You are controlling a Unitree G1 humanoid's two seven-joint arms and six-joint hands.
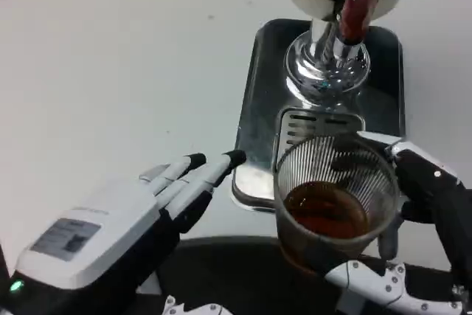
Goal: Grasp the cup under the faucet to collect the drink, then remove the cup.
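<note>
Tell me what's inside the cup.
The cup, held by the right hand, contains dark brown liquid filling its lower part. The liquid covers the cup's bottom.

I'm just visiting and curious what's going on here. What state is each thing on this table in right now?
Ribbed clear cup: upright, partly filled with brown drink, held.
Right robot hand: grips the cup, fingers around its side.
Left robot hand: holds nothing, fingers straight, beside the tray.
Dispenser faucet with red lever: no stream visible.
Metal drip tray: flat on the white table.
</note>
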